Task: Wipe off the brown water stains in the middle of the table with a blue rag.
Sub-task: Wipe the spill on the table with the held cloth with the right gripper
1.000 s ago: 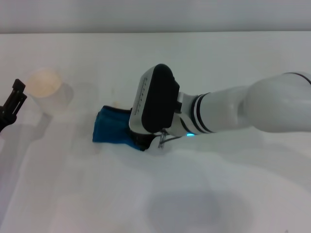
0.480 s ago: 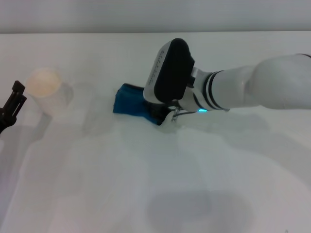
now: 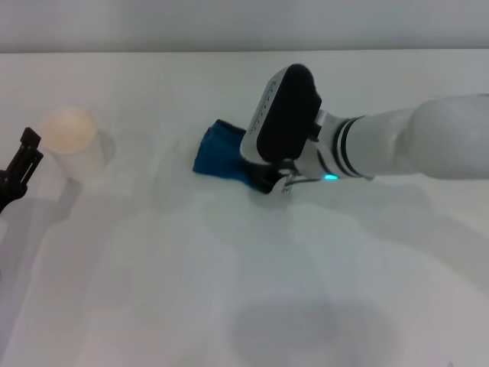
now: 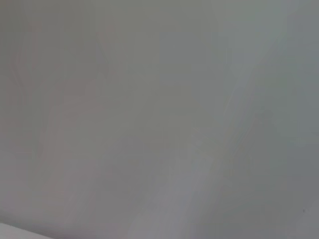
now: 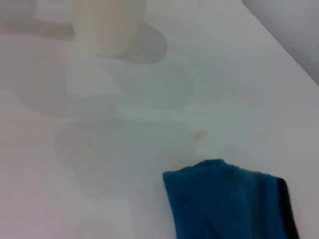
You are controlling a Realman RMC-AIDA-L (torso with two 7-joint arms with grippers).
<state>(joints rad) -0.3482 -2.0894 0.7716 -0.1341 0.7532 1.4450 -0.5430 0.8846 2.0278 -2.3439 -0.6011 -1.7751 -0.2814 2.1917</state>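
The table point(image 3: 153, 306) is being wiped: the rag point(image 3: 218, 157) is held by its right end in the closed right gripper point(image 3: 267, 182). Only a faint tan speck of stain point(image 5: 199, 134) is seen just beside the rag; a further pass over it seems called for. A cup point(image 3: 70, 141) stands well apart, near the parked left gripper point(image 3: 21, 162). Since a second ago, rag and gripper have been carried rightward and farther back.

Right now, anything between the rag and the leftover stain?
Nothing visible. The rag, held in the right gripper, lies on the table just short of a small tan stain; the cup stands farther off.
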